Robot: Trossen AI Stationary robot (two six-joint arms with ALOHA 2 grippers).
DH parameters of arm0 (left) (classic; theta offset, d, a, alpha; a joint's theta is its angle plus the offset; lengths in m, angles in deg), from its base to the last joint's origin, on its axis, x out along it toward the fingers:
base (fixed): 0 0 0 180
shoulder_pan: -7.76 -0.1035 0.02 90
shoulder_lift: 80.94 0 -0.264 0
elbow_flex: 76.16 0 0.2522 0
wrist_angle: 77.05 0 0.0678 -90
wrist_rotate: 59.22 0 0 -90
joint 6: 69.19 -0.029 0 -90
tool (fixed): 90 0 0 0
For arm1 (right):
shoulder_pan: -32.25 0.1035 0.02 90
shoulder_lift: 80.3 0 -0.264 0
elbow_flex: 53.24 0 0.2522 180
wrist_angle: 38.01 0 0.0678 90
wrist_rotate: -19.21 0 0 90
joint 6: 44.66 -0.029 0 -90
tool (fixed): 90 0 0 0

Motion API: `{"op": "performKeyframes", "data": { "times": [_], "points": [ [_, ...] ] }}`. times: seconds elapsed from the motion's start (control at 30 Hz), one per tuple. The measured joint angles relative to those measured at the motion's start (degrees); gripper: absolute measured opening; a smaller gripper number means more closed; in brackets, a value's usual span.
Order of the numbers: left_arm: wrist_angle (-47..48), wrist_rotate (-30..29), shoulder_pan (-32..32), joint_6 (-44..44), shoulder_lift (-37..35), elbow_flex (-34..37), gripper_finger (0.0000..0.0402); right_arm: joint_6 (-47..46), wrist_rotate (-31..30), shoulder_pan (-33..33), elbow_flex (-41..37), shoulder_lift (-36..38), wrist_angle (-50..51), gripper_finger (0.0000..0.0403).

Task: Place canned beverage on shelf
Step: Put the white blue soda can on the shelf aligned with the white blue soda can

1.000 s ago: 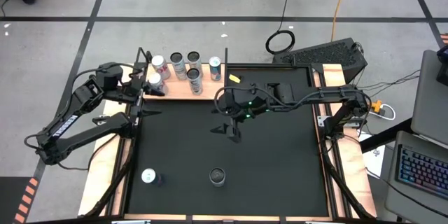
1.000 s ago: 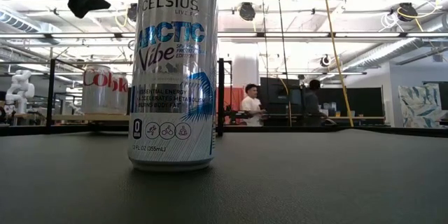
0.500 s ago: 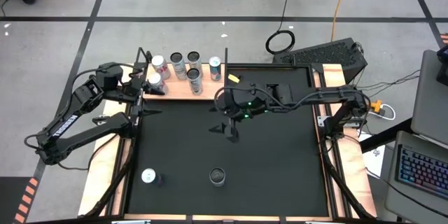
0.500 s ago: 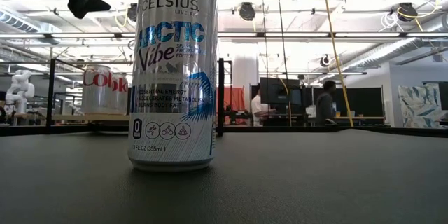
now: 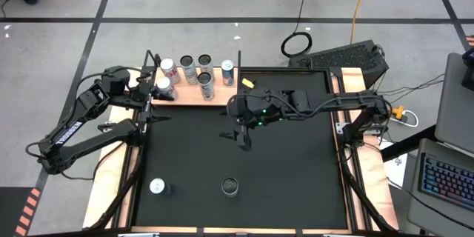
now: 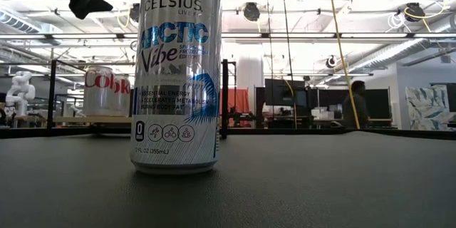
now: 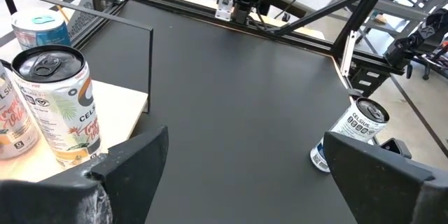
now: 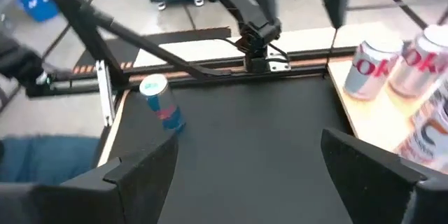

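Close to the low camera stands a tall can (image 6: 177, 71) reading "CELSIUS Arctic Vibe", upright on the black table (image 5: 296, 170). Behind it a Coke can (image 6: 107, 90) sits on the shelf (image 5: 194, 93), whose long side runs along the table's far edge. Six cans stand on it, two more near the front. Left hand (image 5: 148, 98) beside the shelf, right hand (image 5: 241, 135) mid-table: both spread wide, holding nothing.

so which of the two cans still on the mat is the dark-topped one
The can near the middle of the mat's front edge has the dark top; the other loose can, toward the front left corner, has a pale top.
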Motion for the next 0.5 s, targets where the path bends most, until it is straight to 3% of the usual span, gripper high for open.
{"op": "performKeyframes", "data": {
  "times": [0.13,0.33,0.5],
  "points": [
    [0.04,0.00,0.00,0.02,0.00,0.00,0.0382,0.81,1.97,0.54,0.00,0.00,-0.44,0.0352],
    [0.19,-0.02,0.00,0.02,0.00,0.00,0.0382,-3.68,16.35,0.50,0.00,0.02,-0.41,0.0369],
    [0.17,-0.02,0.00,0.00,0.00,0.00,0.0382,-9.38,16.48,2.08,0.00,0.03,-0.50,0.0370]
  ]
}}
